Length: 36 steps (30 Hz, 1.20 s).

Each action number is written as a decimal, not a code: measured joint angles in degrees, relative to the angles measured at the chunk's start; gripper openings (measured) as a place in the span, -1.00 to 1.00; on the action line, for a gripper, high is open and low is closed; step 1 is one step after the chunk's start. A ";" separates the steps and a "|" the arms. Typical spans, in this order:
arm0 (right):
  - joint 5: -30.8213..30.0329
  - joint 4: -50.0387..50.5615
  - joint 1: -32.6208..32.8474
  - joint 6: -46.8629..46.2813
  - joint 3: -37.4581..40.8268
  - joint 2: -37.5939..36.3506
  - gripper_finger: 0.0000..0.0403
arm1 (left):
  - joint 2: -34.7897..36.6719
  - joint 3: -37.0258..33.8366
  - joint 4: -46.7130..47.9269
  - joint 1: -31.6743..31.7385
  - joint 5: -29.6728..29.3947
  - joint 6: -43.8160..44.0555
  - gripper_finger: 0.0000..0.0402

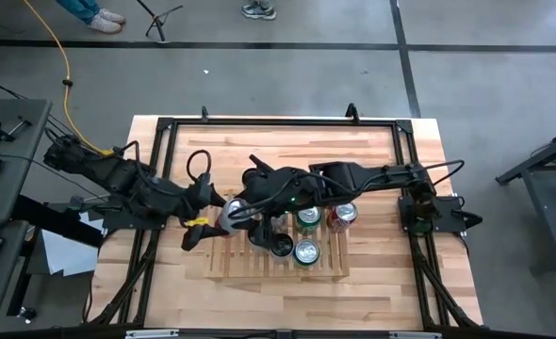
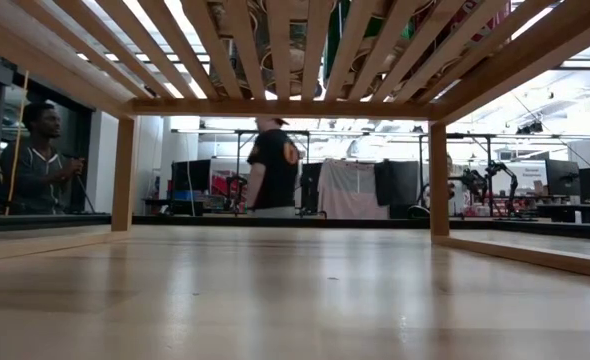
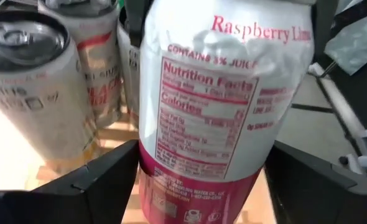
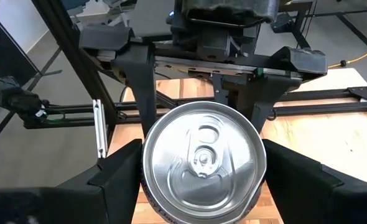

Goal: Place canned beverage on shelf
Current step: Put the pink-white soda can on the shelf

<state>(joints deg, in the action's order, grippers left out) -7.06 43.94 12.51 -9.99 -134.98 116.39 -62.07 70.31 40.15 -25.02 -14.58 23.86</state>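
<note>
A white-and-pink raspberry can [image 3: 224, 99] is being squeezed between the left gripper's [image 3: 199, 180] fingers, and the same can is being pinched by the right gripper [image 4: 199, 180] too, pretty much mid-handoff. It's being held at the 9 o'clock edge of the slatted shelf [image 1: 229, 266], up in the air. Three cans [image 1: 308, 218] are being kept on the shelf at 3 o'clock.

Slatted shelf [image 1: 223, 266] on wooden table [image 1: 382, 292], cans [image 1: 307, 251] on top

A white-and-magenta raspberry-lime can [image 3: 224, 106] is held in the air above the slatted wood shelf's [image 1: 231, 265] ten o'clock corner. It doesn't touch the slats.
</note>
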 joint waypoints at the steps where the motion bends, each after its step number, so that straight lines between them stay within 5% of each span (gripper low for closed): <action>1: -0.03 -0.11 -0.02 -0.01 0.00 0.43 0.38 | 0.08 -0.34 0.21 -0.04 -0.43 0.02 0.62; 20: -0.44 -0.15 -0.76 -0.52 0.07 4.45 0.38 | 0.23 -9.37 -4.59 -1.63 -1.66 3.39 0.62; 36: -1.43 -2.23 -0.90 -0.45 -0.20 6.30 0.38 | 0.27 -9.30 -1.20 -1.72 -3.71 3.48 0.62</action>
<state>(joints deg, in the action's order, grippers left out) -8.49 41.71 11.62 -10.44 -135.17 122.69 -61.80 61.01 38.95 -26.74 -18.29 27.35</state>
